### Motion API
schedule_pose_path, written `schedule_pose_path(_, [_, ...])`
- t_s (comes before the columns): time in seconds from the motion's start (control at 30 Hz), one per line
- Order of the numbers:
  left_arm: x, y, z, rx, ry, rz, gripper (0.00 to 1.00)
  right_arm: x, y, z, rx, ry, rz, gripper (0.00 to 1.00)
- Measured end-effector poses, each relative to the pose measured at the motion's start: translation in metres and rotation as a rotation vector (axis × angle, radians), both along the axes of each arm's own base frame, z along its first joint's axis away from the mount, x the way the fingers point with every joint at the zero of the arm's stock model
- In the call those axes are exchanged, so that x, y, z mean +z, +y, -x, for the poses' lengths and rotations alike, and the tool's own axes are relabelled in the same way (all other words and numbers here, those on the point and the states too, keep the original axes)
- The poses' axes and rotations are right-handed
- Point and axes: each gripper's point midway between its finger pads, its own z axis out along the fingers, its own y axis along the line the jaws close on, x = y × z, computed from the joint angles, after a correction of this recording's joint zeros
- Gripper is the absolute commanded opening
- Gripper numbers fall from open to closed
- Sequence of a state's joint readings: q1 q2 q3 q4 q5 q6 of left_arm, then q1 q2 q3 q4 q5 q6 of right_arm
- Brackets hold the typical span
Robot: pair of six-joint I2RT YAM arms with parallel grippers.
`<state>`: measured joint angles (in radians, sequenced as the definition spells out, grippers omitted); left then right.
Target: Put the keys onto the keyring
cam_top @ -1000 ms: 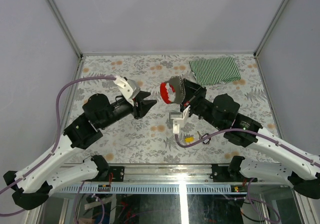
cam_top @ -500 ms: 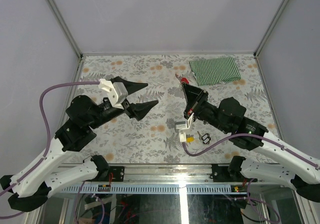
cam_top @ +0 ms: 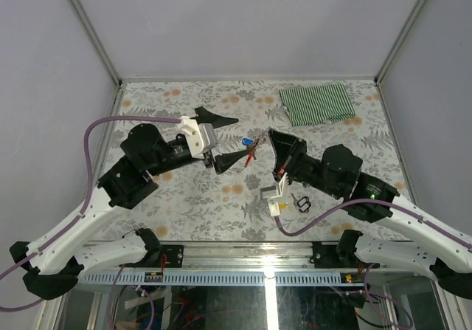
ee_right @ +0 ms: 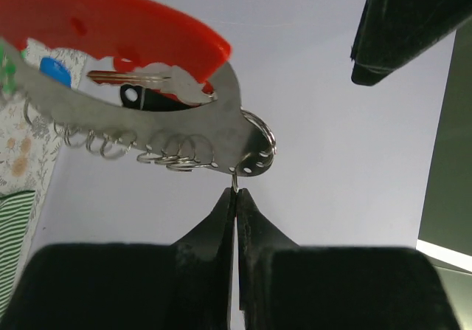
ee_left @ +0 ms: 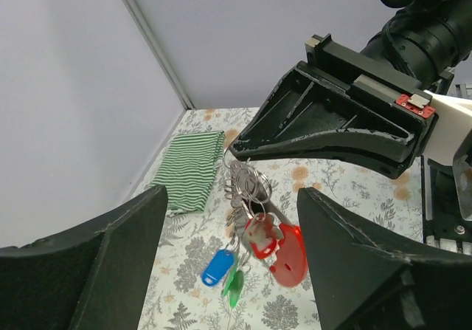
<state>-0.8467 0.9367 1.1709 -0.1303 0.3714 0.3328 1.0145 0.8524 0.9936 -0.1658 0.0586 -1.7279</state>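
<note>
My right gripper (cam_top: 268,134) is shut on a small wire ring (ee_right: 236,188) at the end of the keyring (cam_top: 253,151), holding it in the air. The keyring is a red curved clip (ee_left: 289,252) on a silver strip with several rings (ee_right: 158,127). A blue key (ee_left: 215,268) and a green key (ee_left: 234,286) hang from it. My left gripper (cam_top: 242,137) is open and empty, with its fingers (ee_left: 88,271) close to the hanging keyring without touching it. A yellow key (cam_top: 279,206) lies on the table under the right wrist.
A small pair of black-handled scissors (cam_top: 301,201) lies on the table beside the yellow key. A green striped cloth (cam_top: 317,102) lies at the back right, and also shows in the left wrist view (ee_left: 188,169). Grey walls surround the flowered table (cam_top: 184,197).
The right gripper has kept hold of the keyring and barely moved. The left gripper has swung right, so its open fingers are now close to the keyring.
</note>
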Motion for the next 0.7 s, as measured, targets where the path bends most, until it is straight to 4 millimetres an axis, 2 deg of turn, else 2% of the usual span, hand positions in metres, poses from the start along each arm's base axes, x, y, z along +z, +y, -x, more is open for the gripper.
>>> schedule_pose_path(0.23, [0.002,-0.015,-0.002,-0.052,-0.015,-0.022,0.74,0.001,0.0,0.004,0.019,0.003,0.002,0.0])
schedule_pose_path(0.7, [-0.018,-0.038,-0.012,-0.097,0.046,-0.055,0.74,-0.002,0.002,0.007,0.038,0.012,0.012,0.0])
